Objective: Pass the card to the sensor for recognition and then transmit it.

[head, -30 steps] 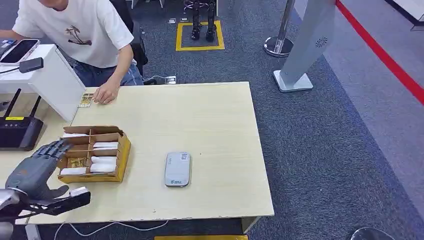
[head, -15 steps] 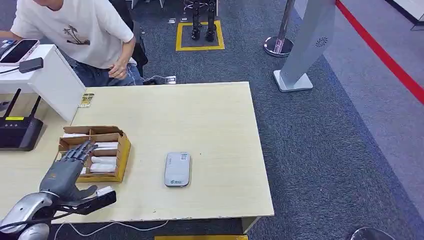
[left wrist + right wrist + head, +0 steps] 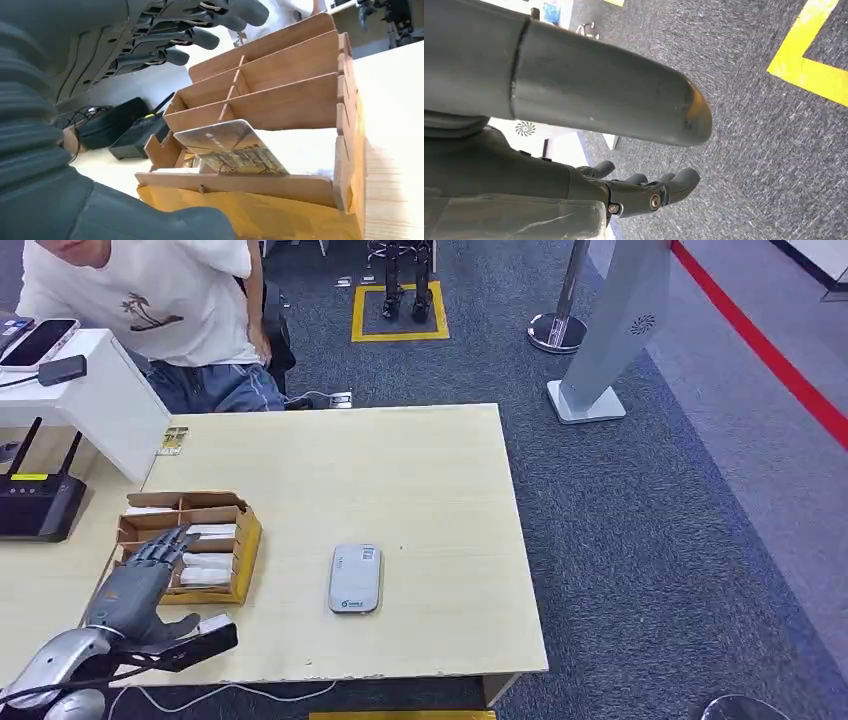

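Note:
A compartmented wooden box [image 3: 246, 540] stands at the table's left and holds white cards [image 3: 206, 574]. My left hand [image 3: 137, 582] hovers over its near-left part, fingers stretched out and apart, holding nothing. In the left wrist view a gold patterned card [image 3: 231, 148] leans in the closest compartment of the box [image 3: 280, 190], below my fingers [image 3: 200, 37], with a gap between them. The grey-white sensor [image 3: 355, 578] lies flat near the table's middle front. My right hand [image 3: 644, 192] hangs over the carpet, fingers loosely extended, empty.
Another gold card [image 3: 173, 439] lies at the table's far left corner. A person [image 3: 150, 310] sits beyond that corner. A black router [image 3: 35, 502] and a white stand [image 3: 110, 400] are to the left. A cable runs below the front edge.
My left hand has moved right over the box, then nearly stopped. The person's hand has drawn back from the card at the far corner.

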Motion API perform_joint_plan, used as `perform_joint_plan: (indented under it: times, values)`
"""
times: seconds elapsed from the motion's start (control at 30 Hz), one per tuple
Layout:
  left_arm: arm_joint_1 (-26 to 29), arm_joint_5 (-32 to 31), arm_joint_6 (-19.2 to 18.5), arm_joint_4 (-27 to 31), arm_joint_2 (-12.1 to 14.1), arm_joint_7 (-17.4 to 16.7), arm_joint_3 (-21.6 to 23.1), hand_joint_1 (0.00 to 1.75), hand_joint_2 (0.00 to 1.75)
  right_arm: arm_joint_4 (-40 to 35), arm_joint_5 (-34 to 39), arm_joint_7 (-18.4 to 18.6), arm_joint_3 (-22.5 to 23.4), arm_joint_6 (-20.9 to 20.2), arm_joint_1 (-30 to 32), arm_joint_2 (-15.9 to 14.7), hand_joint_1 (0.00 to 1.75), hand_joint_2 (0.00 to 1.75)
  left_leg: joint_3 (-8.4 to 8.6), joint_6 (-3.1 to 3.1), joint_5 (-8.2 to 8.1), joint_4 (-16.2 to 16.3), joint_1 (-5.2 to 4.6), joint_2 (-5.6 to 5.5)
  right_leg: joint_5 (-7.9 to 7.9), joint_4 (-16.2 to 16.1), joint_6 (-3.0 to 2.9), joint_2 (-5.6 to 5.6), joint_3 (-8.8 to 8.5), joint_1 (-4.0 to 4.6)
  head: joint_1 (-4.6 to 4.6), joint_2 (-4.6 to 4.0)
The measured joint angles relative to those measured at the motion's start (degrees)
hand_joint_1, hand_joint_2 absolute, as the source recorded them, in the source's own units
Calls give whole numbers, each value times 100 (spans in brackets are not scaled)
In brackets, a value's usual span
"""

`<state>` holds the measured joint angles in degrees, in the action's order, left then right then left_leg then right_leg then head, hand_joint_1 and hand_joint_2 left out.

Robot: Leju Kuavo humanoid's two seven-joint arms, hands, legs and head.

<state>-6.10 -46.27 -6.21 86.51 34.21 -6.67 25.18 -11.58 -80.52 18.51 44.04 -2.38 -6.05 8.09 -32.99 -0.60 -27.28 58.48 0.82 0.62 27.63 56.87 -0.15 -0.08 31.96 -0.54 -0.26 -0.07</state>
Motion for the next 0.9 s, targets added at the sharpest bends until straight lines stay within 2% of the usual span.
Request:
perform_joint_plan:
  times: [0.5,0.9]
  values:
    - [29,136,-199,37,352,-118,-22,0,175,0,9,2,0,2,7,0,0,0,0,0,0,0,0,0,0,1,0,0,0,0,0,0]
    - [94,136,-201,50,330,-120,-26,0,175,0,7,15,-11,2,8,0,0,0,0,0,0,0,0,0,0,0,0,0,0,0,0,-2]
